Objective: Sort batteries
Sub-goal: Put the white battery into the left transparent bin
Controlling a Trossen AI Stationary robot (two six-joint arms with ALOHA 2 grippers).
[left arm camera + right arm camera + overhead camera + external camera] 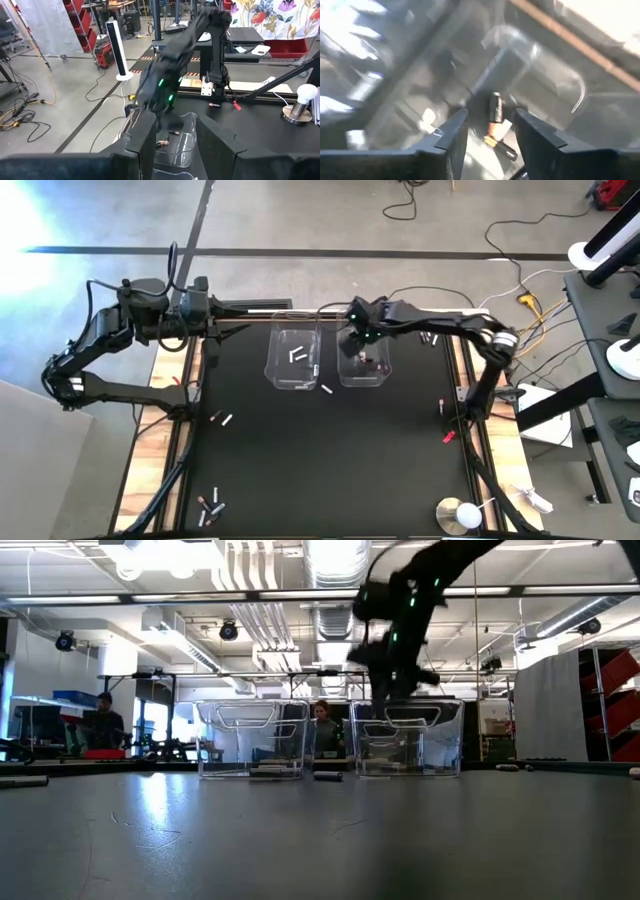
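Two clear plastic bins stand side by side at the far middle of the table. The left bin (293,358) holds silvery-white batteries (296,355). The right bin (365,362) holds dark batteries with copper ends (495,112). My right gripper (360,340) hangs open over the right bin, just above its rim in the low view (395,670). The dark batteries show below the gap between its fingers (491,114) and touch neither finger. My left gripper (232,330) waits open at the far left edge, facing the bins (176,120).
Loose batteries lie on the black mat: a white one in front of the bins (326,389), a pair at left centre (222,419), several at the near left corner (208,508), others at the right (445,408). A red clip (449,437) and a white-topped disc (460,515) sit near right.
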